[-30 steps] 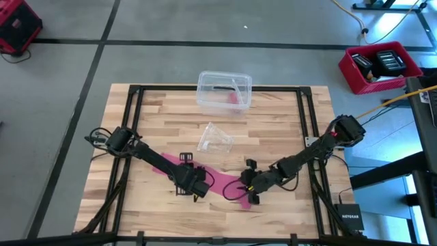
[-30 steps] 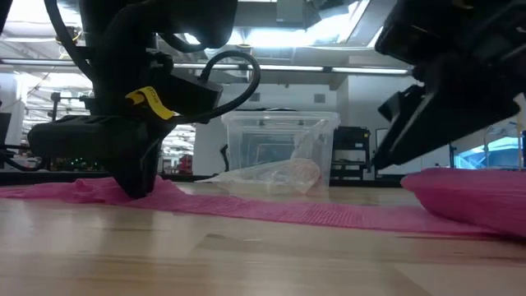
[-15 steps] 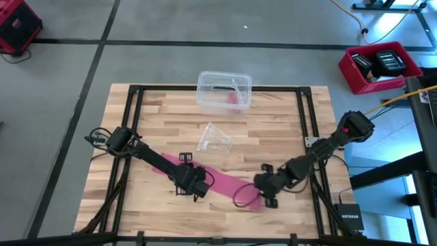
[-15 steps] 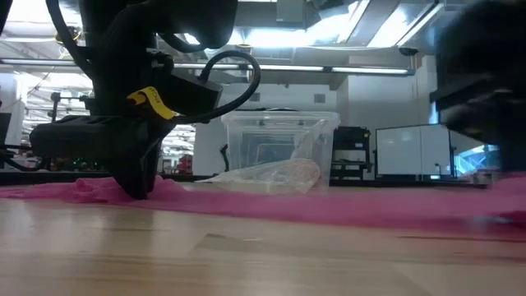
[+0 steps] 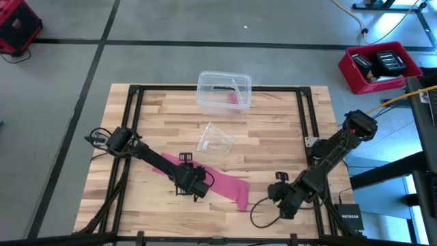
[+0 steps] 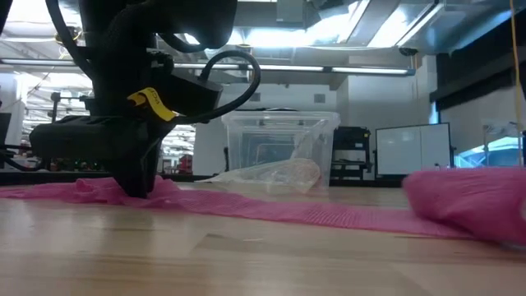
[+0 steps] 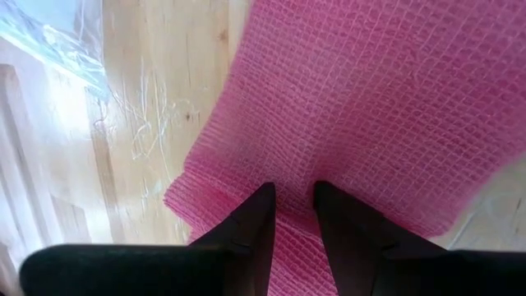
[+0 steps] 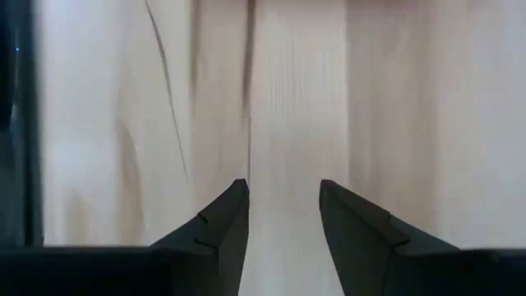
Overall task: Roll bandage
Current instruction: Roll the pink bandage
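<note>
left gripper (image 5: 199, 189): low, pinching bandage (image 5: 222, 183) on table (image 5: 273, 137) | right gripper (image 5: 281, 203): near-right, fingers parted, holding nothing, apart from bandage

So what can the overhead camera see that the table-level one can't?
Only the high view shows the right gripper, open and empty over bare wood past the bandage's end, plus the red bin on the floor. Only the low view shows the room behind the table and the bandage's bunched end rising off the wood. Both show the pink bandage, the left gripper pressing on it, the clear box and the wrapper.
</note>
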